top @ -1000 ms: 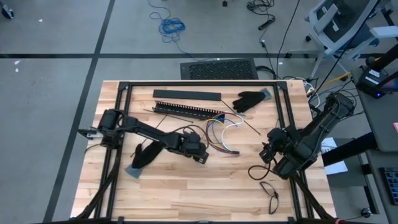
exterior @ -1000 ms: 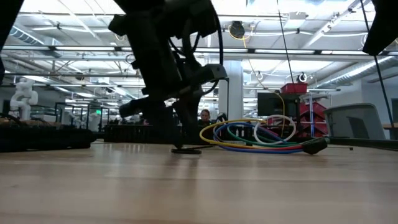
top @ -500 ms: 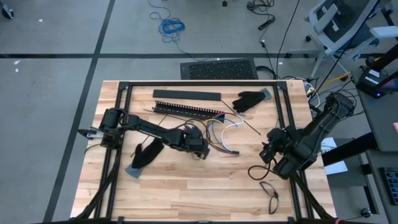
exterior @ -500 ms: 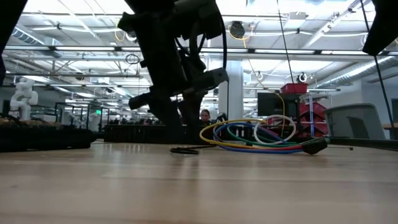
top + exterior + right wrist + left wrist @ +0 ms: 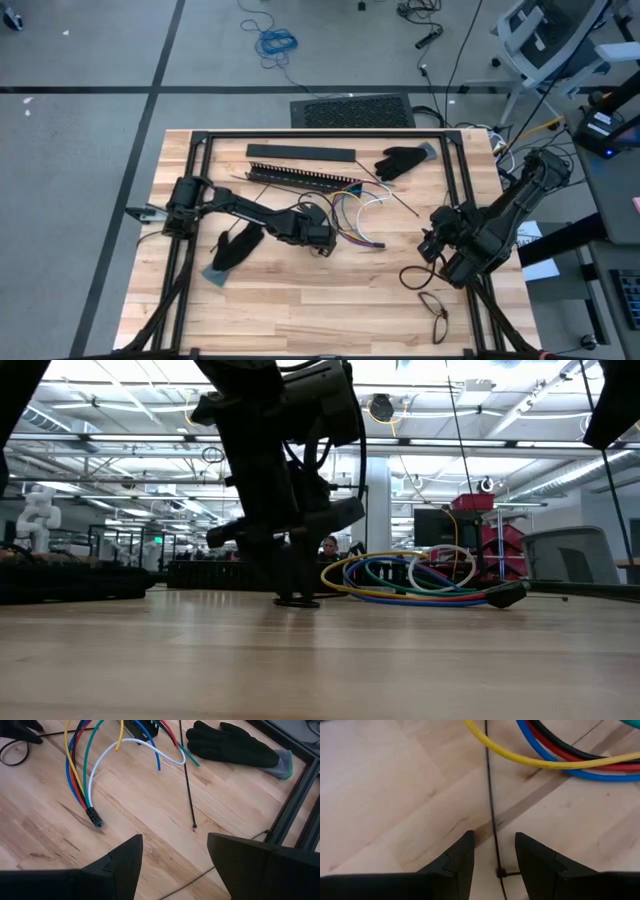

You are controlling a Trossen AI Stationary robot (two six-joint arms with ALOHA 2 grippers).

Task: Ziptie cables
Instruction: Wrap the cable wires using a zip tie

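Your left gripper [image 5: 492, 851]: low at the table, fingers parted, straddling a thin black zip tie [image 5: 490, 795], not clamped on it | cables [image 5: 352, 215]: looped mid-table just beside it, by the slotted bar [image 5: 300, 177] | your right gripper [image 5: 172, 855]: parked at the right side, open, holding nothing

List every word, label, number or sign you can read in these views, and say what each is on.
None can be read. The table, cables, gloves and zip tie carry no visible print. Any signs in the room behind the table in the low view are too small and blurred to make out.
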